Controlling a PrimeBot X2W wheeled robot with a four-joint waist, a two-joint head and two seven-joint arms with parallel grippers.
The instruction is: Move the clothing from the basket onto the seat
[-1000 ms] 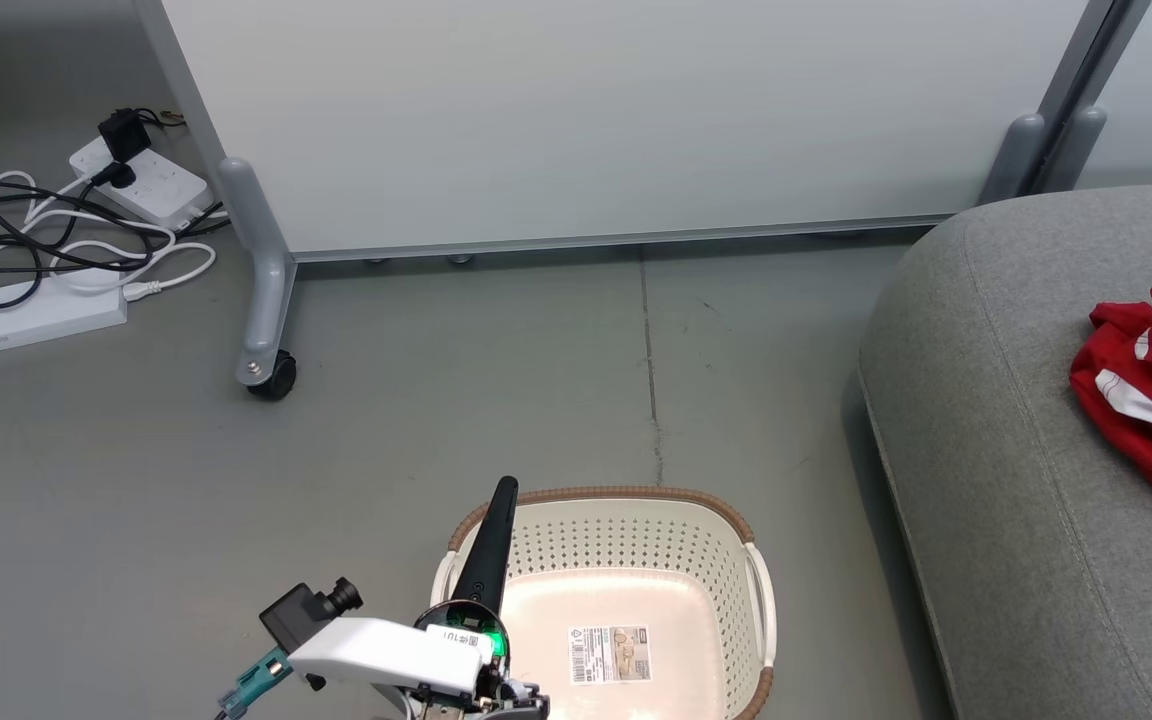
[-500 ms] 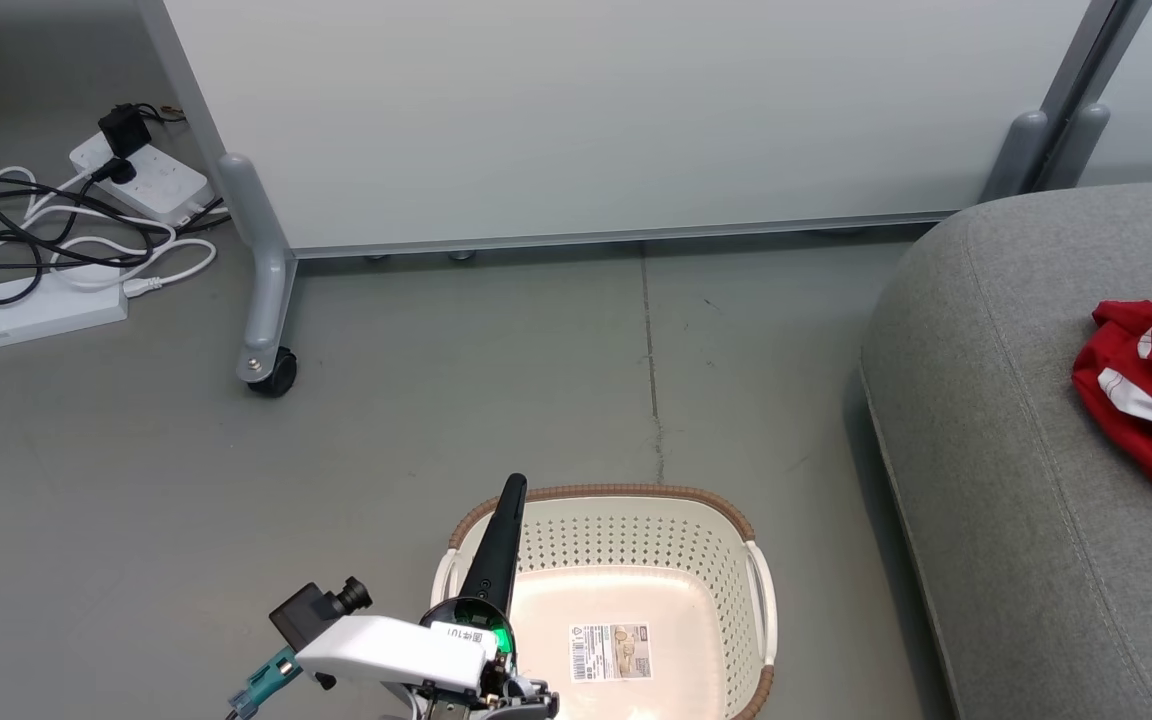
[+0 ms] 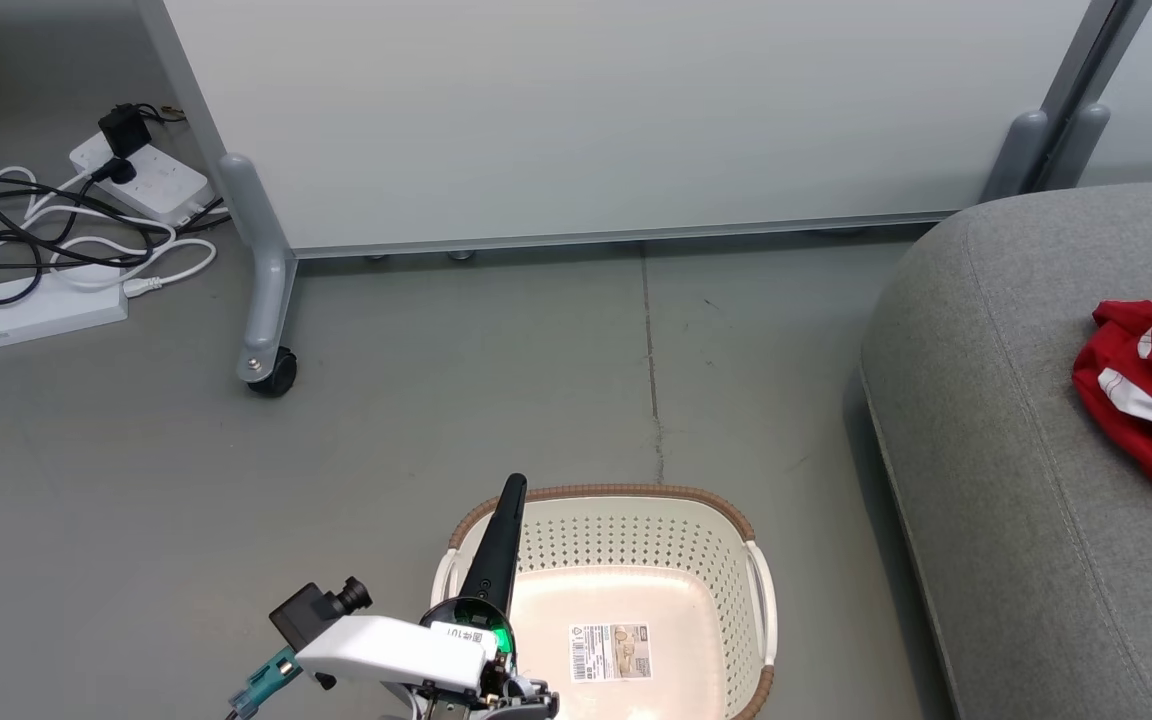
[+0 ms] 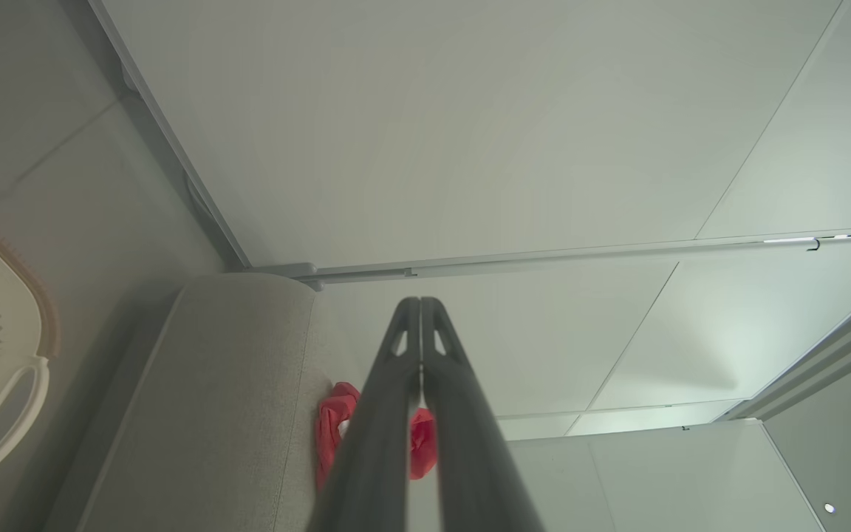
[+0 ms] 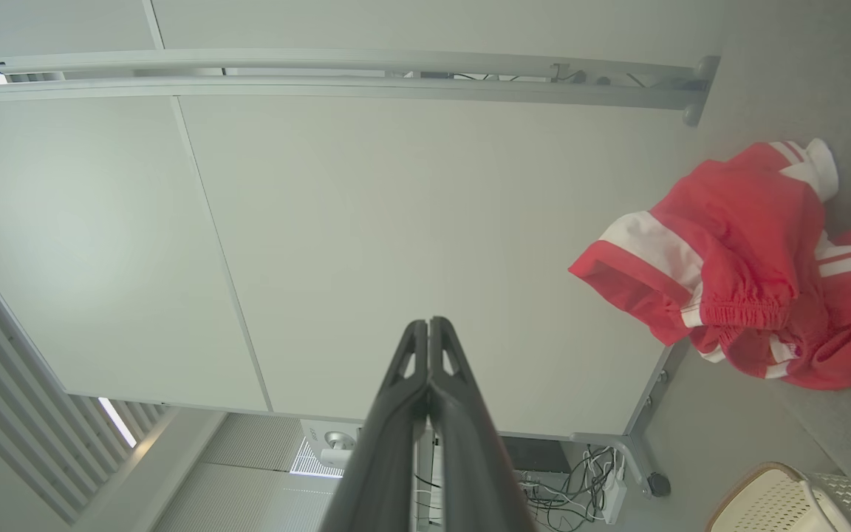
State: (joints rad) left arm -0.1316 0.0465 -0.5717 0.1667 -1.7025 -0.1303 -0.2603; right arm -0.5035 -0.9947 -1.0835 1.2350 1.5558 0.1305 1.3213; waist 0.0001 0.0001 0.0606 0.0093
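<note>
The cream basket stands on the floor at the bottom centre, holding nothing but its paper label. Red clothing with white stripes lies crumpled on the grey seat at the right. My left gripper is shut and empty, hovering over the basket's left rim with its fingers pointing away. In the left wrist view the gripper is shut, with the seat and clothing beyond it. My right gripper is shut and empty, with the clothing to its right and the basket in the corner.
A pale partition panel on grey legs with a caster wheel runs across the back. Power strips and tangled cables lie on the floor at the far left. Grey floor stretches between the basket and the partition.
My left gripper has shifted slightly to the right over the basket's rim. The clothing and the basket lie as before.
</note>
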